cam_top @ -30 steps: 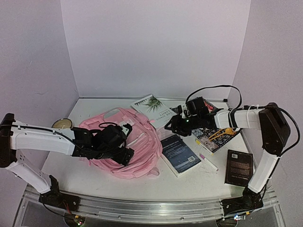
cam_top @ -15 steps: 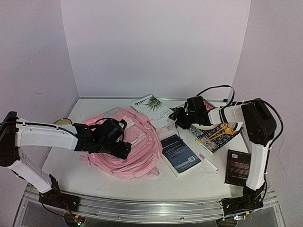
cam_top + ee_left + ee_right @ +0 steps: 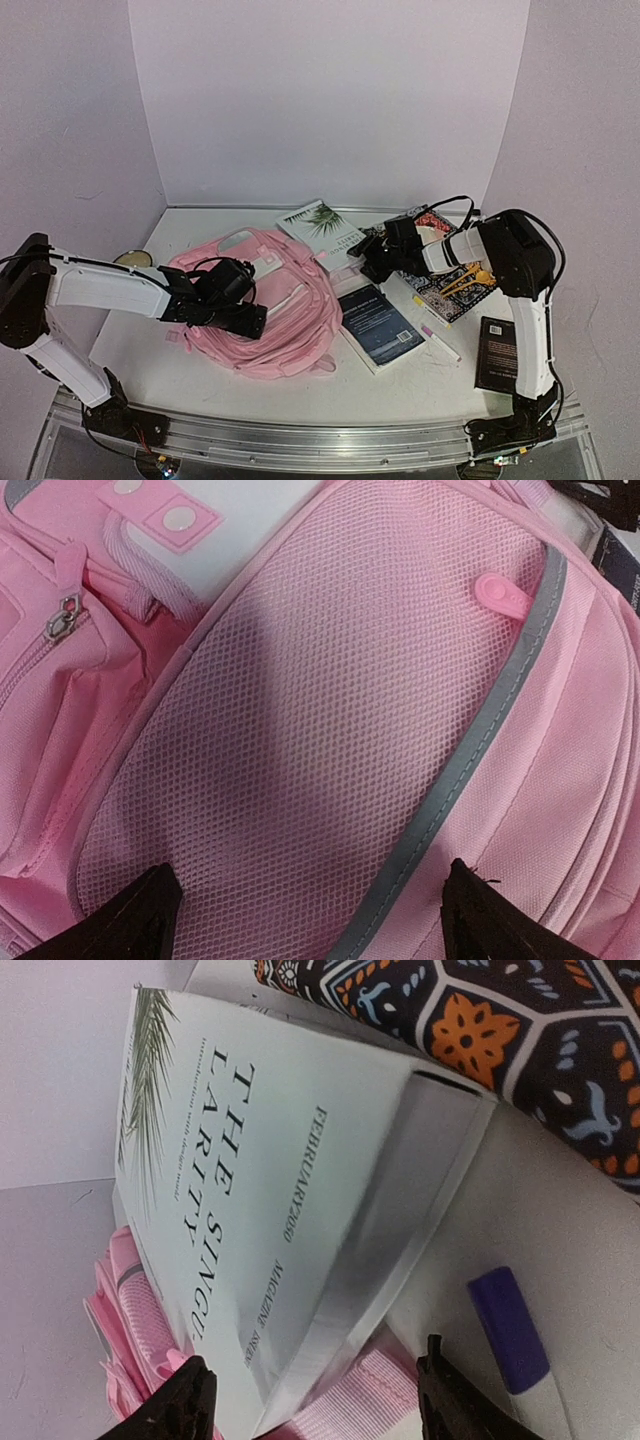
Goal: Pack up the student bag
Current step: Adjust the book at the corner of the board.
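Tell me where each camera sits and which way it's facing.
Top external: above and behind the bases, looking down on the table; both arms show.
Left wrist: on that wrist, facing mesh on the student bag; left gripper tips at bottom corners.
Right wrist: on that wrist, facing the white magazine; right gripper tips below.
Shared: student bag appears in all three.

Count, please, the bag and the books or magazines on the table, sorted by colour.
Pink student bag: 1
White magazine: 1
Dark blue book: 1
Black book: 1
Patterned book: 1
Total: 5
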Robot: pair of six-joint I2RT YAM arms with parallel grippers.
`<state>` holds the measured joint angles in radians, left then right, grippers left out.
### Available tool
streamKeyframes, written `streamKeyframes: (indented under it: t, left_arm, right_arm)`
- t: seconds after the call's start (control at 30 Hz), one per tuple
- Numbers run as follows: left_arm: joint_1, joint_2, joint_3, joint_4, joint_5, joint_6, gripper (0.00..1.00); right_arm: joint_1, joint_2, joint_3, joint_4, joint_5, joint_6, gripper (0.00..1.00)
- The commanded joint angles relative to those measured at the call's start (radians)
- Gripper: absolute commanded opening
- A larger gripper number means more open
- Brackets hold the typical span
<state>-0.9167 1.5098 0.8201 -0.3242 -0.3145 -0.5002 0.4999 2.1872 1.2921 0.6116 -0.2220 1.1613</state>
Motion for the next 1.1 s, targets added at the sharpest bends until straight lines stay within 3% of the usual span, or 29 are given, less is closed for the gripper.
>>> streamKeyframes:
  t: [0.0, 0.37, 0.73, 1.07]
  left_arm:
    - [0.011, -0.038, -0.073, -0.071, 0.015, -0.056, 0.93]
    - [0.032, -0.069, -0.078, -0.130, -0.011, -0.067, 0.93]
    - [0.032, -0.094, -0.044, -0.134, -0.002, -0.058, 0.93]
    - [0.032, -0.097, -0.015, -0.133, 0.002, -0.054, 0.92]
  right_arm:
    - [0.002, 0.046, 0.049, 0.089, -0.041, 0.053, 0.66]
    - [0.003, 0.076, 0.027, 0.104, 0.002, 0.155, 0.65]
    - [0.004, 0.039, -0.019, 0.164, -0.054, 0.153, 0.46]
    - [0.005, 0.000, -0.027, 0.210, -0.108, 0.178, 0.44]
